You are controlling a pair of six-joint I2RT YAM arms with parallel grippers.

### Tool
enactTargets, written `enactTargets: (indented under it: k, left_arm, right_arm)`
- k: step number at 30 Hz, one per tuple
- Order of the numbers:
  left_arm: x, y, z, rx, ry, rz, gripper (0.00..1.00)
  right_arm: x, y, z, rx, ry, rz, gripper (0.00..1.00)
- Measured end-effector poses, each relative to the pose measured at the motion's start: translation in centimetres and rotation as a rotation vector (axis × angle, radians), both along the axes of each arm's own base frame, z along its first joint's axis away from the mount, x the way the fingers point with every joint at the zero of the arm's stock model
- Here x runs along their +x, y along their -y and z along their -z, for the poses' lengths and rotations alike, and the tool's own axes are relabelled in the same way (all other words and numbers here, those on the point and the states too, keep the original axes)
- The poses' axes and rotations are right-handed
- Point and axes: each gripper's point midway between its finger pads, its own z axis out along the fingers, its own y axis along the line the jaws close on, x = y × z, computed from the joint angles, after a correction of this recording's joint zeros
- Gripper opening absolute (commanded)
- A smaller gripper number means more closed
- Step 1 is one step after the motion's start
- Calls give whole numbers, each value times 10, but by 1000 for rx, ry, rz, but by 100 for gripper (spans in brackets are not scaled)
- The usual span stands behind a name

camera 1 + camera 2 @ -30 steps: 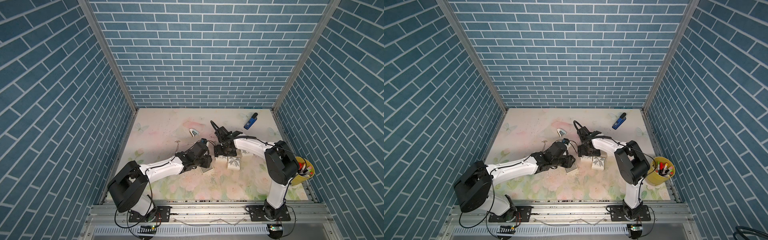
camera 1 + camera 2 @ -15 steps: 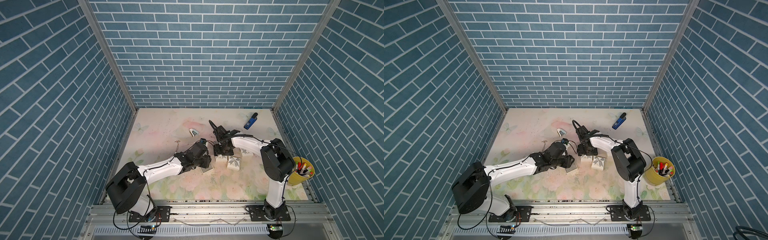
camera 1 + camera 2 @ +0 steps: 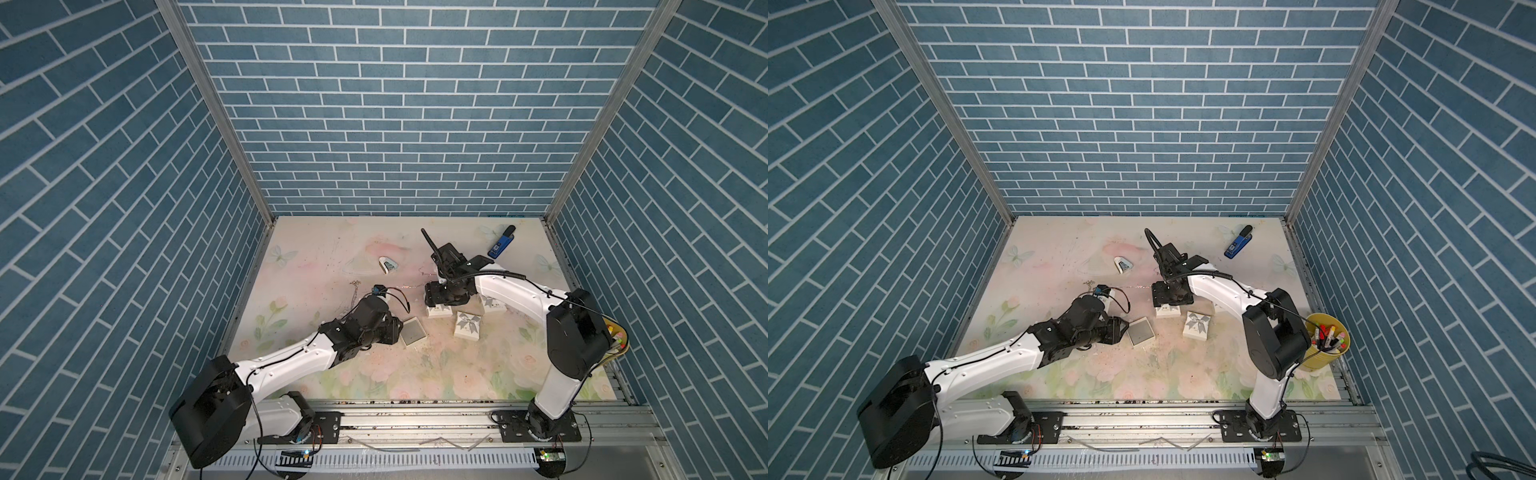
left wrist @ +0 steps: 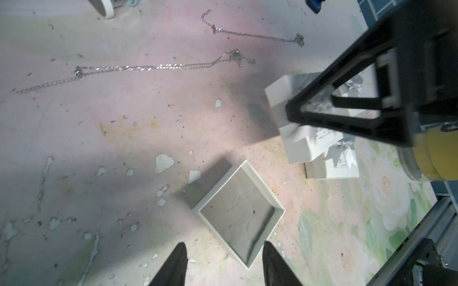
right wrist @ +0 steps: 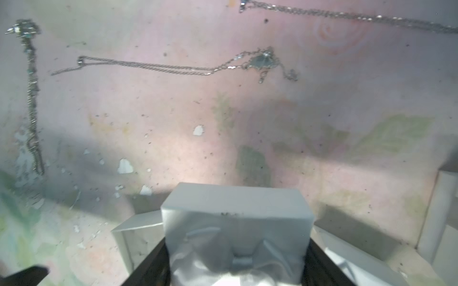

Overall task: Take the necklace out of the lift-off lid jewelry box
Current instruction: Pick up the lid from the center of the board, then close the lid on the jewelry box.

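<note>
A white jewelry box (image 5: 238, 218) with a grey bow on its lid sits between the black fingers (image 5: 153, 265) of my right gripper (image 5: 238, 260), which press on its two sides. In both top views that gripper (image 3: 439, 296) (image 3: 1168, 296) hangs over the box (image 3: 439, 311). The necklace is hidden; the box's inside does not show. My left gripper (image 4: 224, 257) (image 3: 397, 328) is open and holds nothing. A corner of an empty open white tray (image 4: 240, 213) (image 3: 412, 331) lies between its tips.
Three loose silver chains (image 4: 148, 67) (image 4: 255, 34) (image 5: 32, 99) lie on the floral mat beyond the boxes. Two more white bow boxes (image 3: 467, 325) (image 3: 492, 305) stand beside the gripped one. A blue stapler (image 3: 500, 243), a small white-teal object (image 3: 387, 266) and a yellow pen cup (image 3: 1327, 340) are nearby.
The right gripper's jaws have narrowed onto the bow box and its arm has shifted a little. The left arm has drawn back to the left from over the open tray.
</note>
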Motion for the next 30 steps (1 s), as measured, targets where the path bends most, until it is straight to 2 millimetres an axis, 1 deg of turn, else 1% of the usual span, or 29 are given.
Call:
enactTargets:
  k: [3, 5, 8, 10, 16, 20, 23, 30]
  left_arm:
    - [-9, -11, 17, -8, -39, -21, 40]
    - [-14, -13, 25, -8, -61, -21, 38]
    - [-17, -11, 33, -18, -86, -16, 35]
    - [-17, -6, 37, -34, -99, -10, 34]
    - [-13, 7, 49, -77, -131, 0, 32]
    - [-11, 10, 57, -101, -153, -4, 31]
    - [-9, 13, 58, -117, -155, -3, 31]
    - [-5, 16, 57, -138, -150, -4, 31]
  right_arm:
    - [-14, -15, -6, 34, -6, -76, 66]
    - [-24, -24, -7, 52, -19, -126, 65]
    - [-37, -35, -7, 80, -46, -193, 64]
    - [-44, -40, -6, 96, -65, -228, 64]
    - [-53, -43, -1, 113, -105, -280, 64]
    - [-58, -42, 6, 102, -136, -298, 64]
    - [-60, -40, 11, 89, -153, -303, 64]
    - [-63, -43, 16, 100, -177, -309, 64]
